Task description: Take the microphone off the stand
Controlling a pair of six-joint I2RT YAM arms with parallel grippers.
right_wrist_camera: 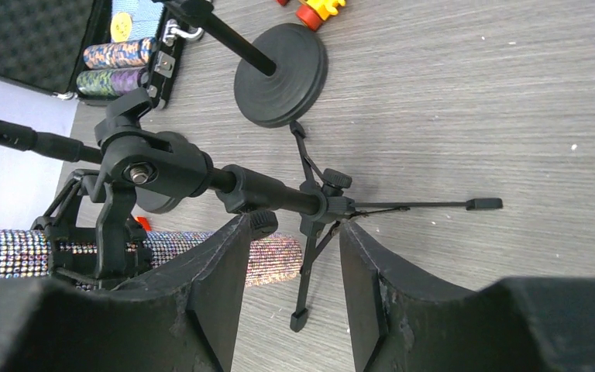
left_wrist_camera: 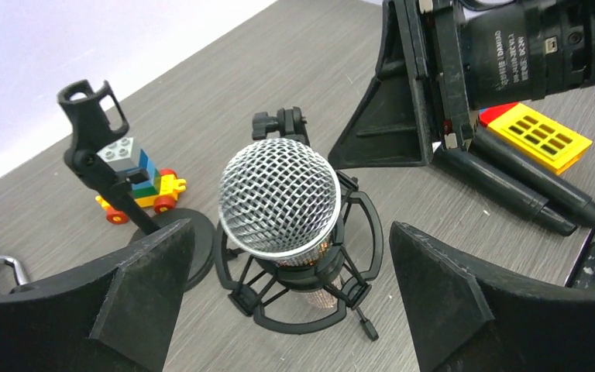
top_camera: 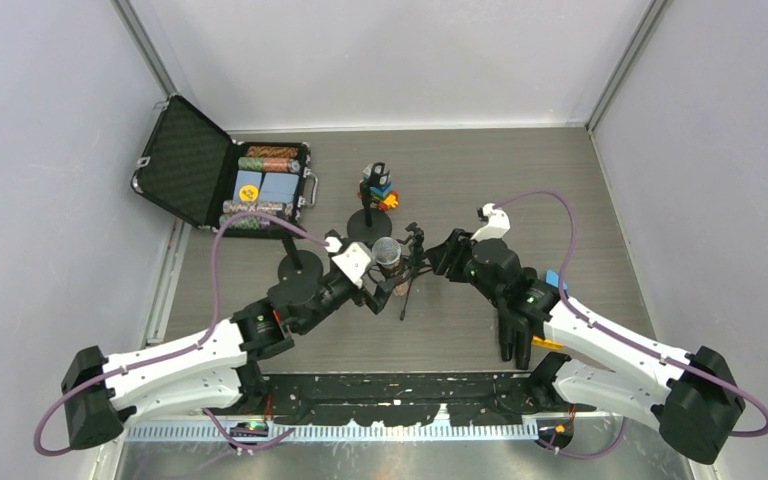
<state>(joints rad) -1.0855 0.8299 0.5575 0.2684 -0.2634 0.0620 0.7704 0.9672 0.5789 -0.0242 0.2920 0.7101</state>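
The microphone (left_wrist_camera: 279,194) has a silver mesh head and a sparkly rhinestone body (right_wrist_camera: 275,256). It sits in a black shock mount (left_wrist_camera: 368,232) on a small tripod stand (right_wrist_camera: 279,195) at mid-table (top_camera: 388,250). My left gripper (left_wrist_camera: 291,225) is open wide, one finger on each side of the microphone's head and short of touching it. My right gripper (right_wrist_camera: 294,223) comes in from the right (top_camera: 430,258). Its jaws stand apart with their tips at the stand's tube by the tripod hub, and nothing is held between them.
A second stand with an empty clip (left_wrist_camera: 89,101) and a round base (top_camera: 368,225) stands just behind, with a toy brick car (top_camera: 385,195) past it. Another round base (top_camera: 295,270) lies to the left. An open case of poker chips (top_camera: 260,185) sits at the back left.
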